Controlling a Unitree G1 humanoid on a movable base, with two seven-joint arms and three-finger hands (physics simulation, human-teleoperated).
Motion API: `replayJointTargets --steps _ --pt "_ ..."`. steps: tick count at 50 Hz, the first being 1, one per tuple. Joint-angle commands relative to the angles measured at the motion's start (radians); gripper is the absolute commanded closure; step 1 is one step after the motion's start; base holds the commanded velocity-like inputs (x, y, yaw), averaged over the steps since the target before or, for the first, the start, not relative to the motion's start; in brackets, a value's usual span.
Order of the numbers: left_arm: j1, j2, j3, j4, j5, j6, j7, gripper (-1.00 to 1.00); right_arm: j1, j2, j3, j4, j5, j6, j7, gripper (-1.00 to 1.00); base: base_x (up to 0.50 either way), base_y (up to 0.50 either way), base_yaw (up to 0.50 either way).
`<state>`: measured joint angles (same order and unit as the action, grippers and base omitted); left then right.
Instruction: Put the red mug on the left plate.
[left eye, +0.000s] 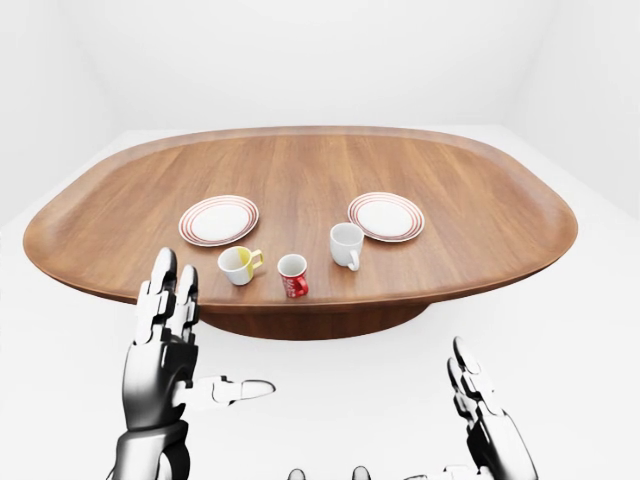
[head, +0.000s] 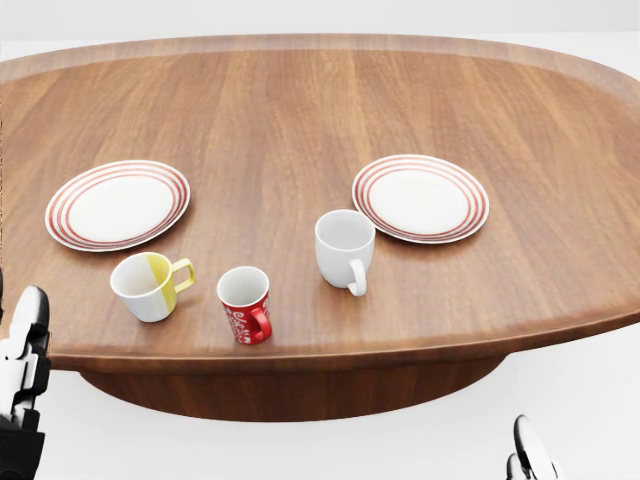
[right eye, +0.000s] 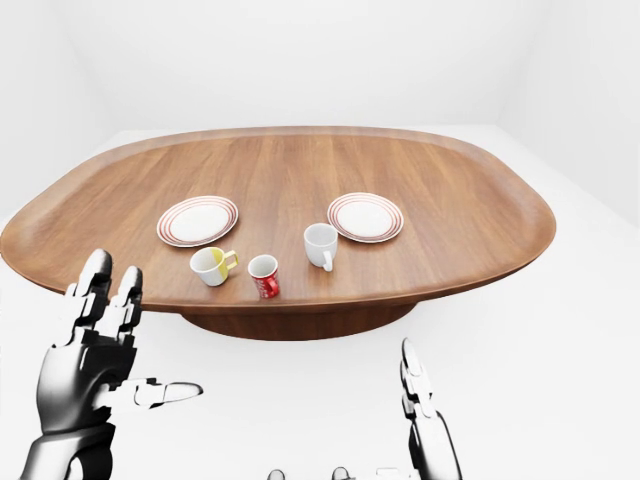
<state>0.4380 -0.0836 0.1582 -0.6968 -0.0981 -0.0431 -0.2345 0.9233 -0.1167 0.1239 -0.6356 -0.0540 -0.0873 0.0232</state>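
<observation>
The red mug stands upright near the table's near edge in the head view, handle toward the lower right. The left plate, white with red rings, lies up and left of it. My left hand is open, fingers spread, held below the table edge at the lower left of the left-eye view. My right hand is open at the lower right, also short of the table. Both hands are empty and apart from the mug.
A yellow-and-white mug stands left of the red mug. A white mug stands to its right. A second ringed plate lies right of centre. The oval wooden table stands on a dark pedestal base on a white floor.
</observation>
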Motion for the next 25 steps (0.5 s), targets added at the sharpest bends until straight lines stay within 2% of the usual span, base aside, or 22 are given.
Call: replayJointTargets --steps 1,25 --pt "0.003 -0.004 -0.003 0.008 0.007 -0.011 0.001 -1.0 0.01 -0.013 0.003 0.001 -0.012 0.0 -0.016 -1.0 0.02 0.41 0.0" --pt "-0.014 0.015 -0.024 0.035 0.024 -0.009 0.02 -1.0 0.009 -0.026 0.02 0.001 -0.033 0.0 -0.021 -1.0 0.1 0.5 0.0"
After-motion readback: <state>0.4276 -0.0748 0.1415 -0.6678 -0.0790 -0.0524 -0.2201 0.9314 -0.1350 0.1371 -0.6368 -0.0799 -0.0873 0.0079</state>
